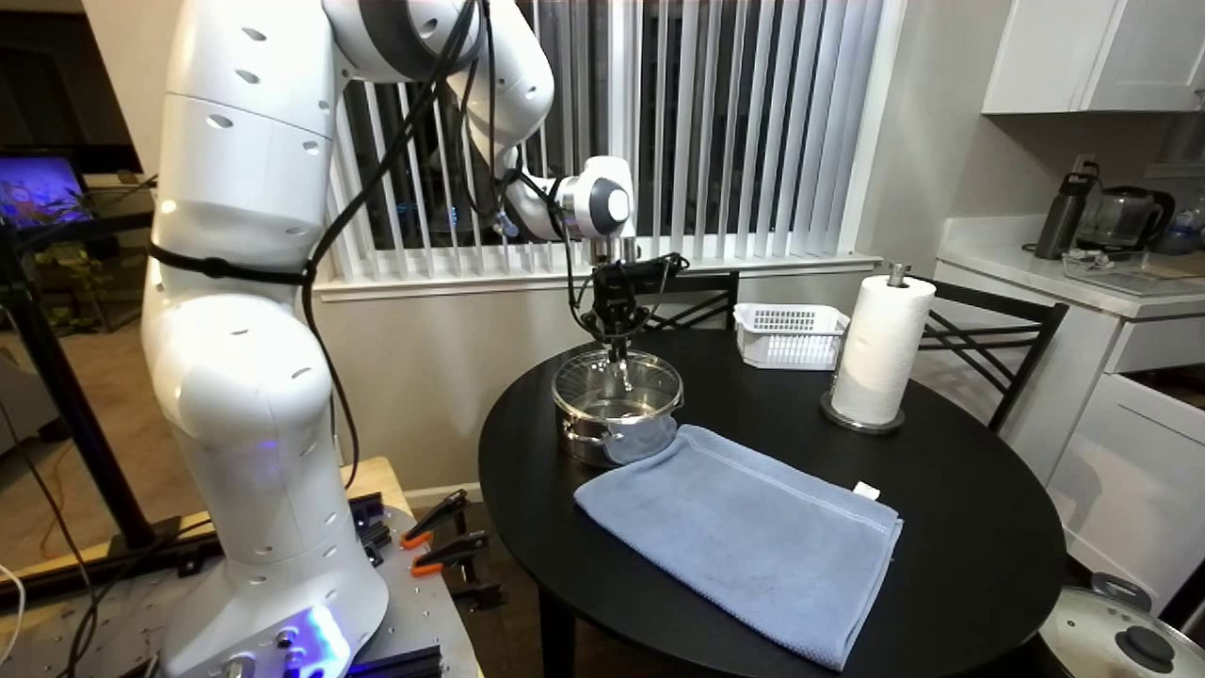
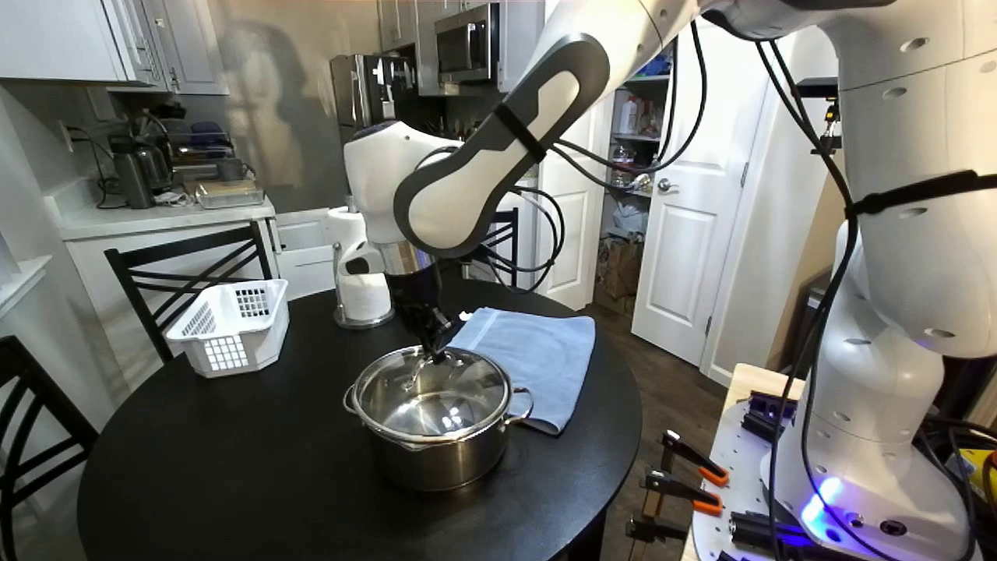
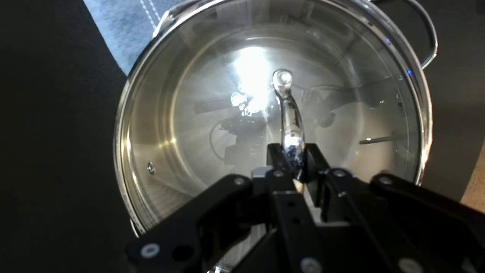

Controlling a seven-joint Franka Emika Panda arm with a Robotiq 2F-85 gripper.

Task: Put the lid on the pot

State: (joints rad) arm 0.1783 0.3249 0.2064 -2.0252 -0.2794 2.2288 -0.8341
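I see the round clear-glass lid with thin metal rim (image 2: 438, 399) lying over the mouth of the shiny round stainless-steel pot (image 2: 440, 461), low centre in an exterior view. My black end effector (image 3: 294, 161), at lower centre of the wrist view, is clamped on the lid's arched metal handle (image 3: 291, 123). A light-blue rectangular cloth (image 1: 744, 537) lies just beside the pot; right of centre in an exterior view, a white plastic basket (image 1: 791, 350) and a white paper towel roll (image 1: 883, 353) stand on the round black worktop (image 1: 979, 527).
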